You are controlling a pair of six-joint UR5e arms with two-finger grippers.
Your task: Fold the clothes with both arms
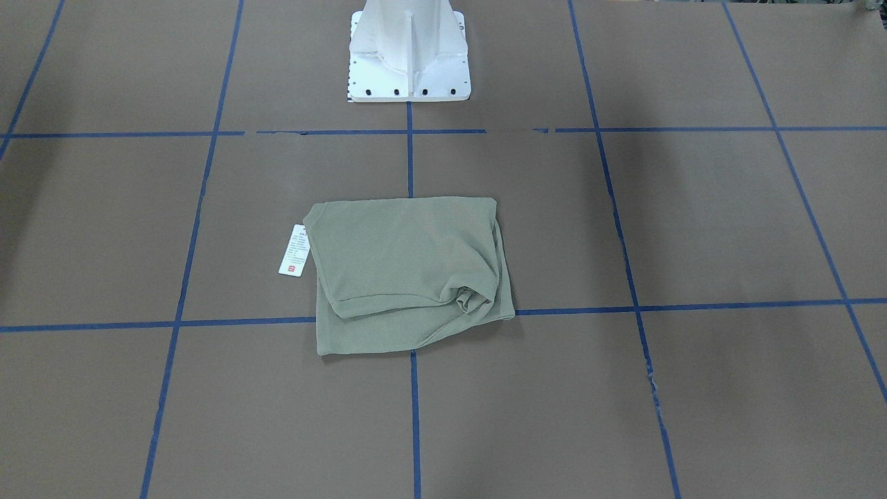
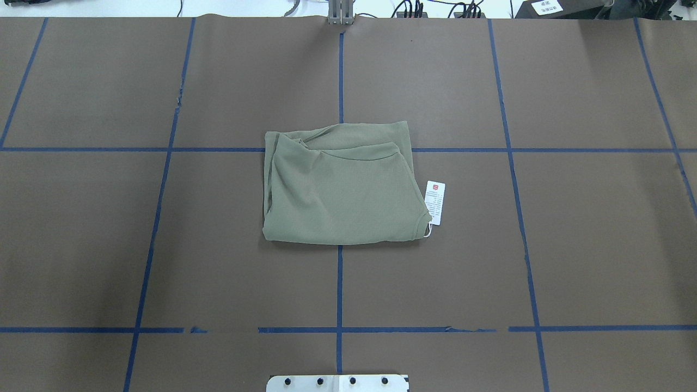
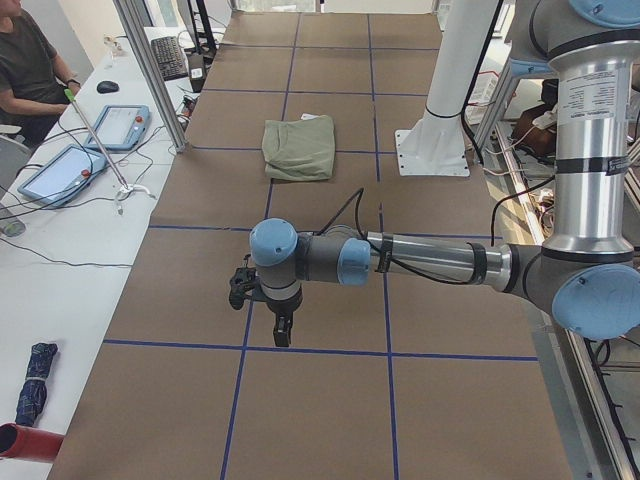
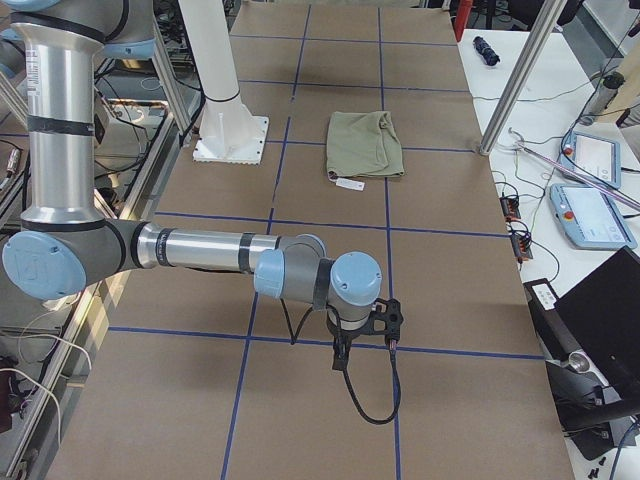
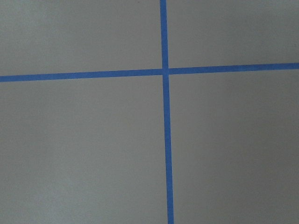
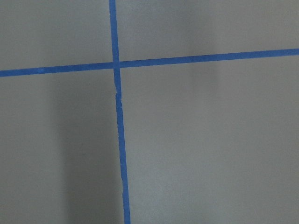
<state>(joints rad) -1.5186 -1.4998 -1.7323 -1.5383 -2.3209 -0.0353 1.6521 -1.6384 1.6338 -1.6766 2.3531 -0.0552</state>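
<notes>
The sage-green shirt (image 1: 409,274) lies folded into a rough rectangle at the middle of the table (image 2: 340,188), its white hang tag (image 2: 435,202) with a red mark beside it. It also shows far off in both side views (image 3: 300,148) (image 4: 365,143). My left gripper (image 3: 283,335) hangs over bare table far from the shirt, near the table's left end. My right gripper (image 4: 340,358) hangs likewise near the right end. Both show only in the side views, so I cannot tell whether they are open or shut. Both wrist views show only brown table and blue tape.
The white pedestal base (image 1: 409,52) stands at the robot's edge of the table (image 2: 337,383). Blue tape lines (image 2: 339,283) grid the brown surface. A side bench with tablets (image 3: 62,170) and a seated person (image 3: 25,60) lies beyond the far edge.
</notes>
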